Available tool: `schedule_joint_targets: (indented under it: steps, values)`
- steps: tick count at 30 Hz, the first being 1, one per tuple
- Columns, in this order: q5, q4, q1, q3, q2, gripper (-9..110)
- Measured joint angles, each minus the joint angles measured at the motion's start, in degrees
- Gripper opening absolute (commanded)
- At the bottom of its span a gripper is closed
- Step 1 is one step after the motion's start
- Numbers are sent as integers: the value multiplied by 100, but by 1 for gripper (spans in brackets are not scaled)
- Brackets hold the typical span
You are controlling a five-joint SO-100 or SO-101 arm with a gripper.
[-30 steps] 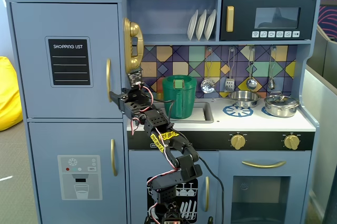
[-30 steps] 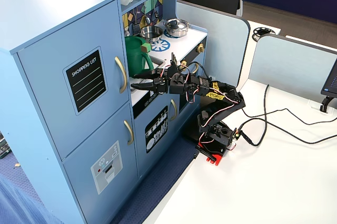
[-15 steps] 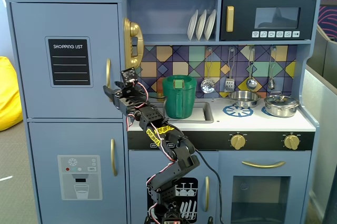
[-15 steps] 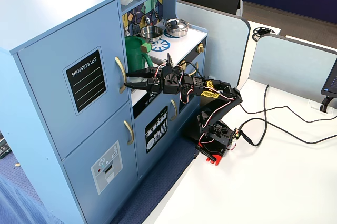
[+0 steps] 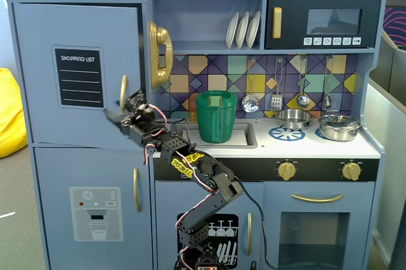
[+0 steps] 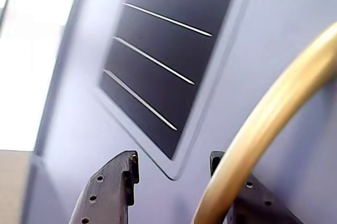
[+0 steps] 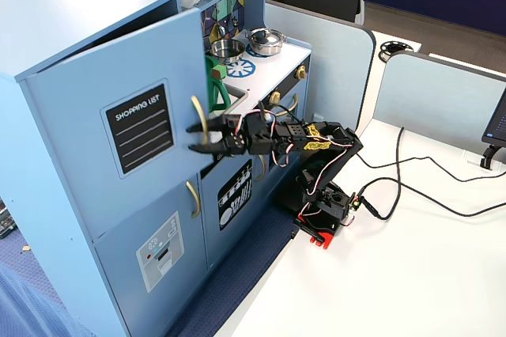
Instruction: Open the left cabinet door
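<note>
The left cabinet door [image 5: 38, 61] is blue-grey with a black "SHOPPING LIST" panel [image 5: 78, 77] and a curved gold handle [image 5: 123, 89]. It stands slightly ajar, with a gap at its handle side in a fixed view [image 7: 79, 131]. My gripper [image 5: 120, 110] is open at the lower part of the handle, close to the door face. In the wrist view the gripper [image 6: 174, 161] faces the door [image 6: 279, 34] below the panel [image 6: 168, 40]. The handle [image 6: 274, 103] crosses in front of the right finger [image 6: 253, 203]. The left finger [image 6: 113, 182] is apart from it. The gripper also shows from the side [image 7: 198, 138].
Below is a door with a water-dispenser graphic [image 5: 95, 213]. A gold toy phone [image 5: 160, 54] hangs right of the door. A green pot [image 5: 216, 116] sits in the sink. The arm's base [image 7: 320, 210] stands on the white table with cables [image 7: 411, 195] trailing right.
</note>
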Motion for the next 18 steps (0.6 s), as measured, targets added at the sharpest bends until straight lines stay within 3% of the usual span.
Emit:
schedule_joint_targets:
  steps: [6,18]
  values:
    - [-343,-97,-466,422,466,8]
    - [-185,-308,-18,1433,2347,8]
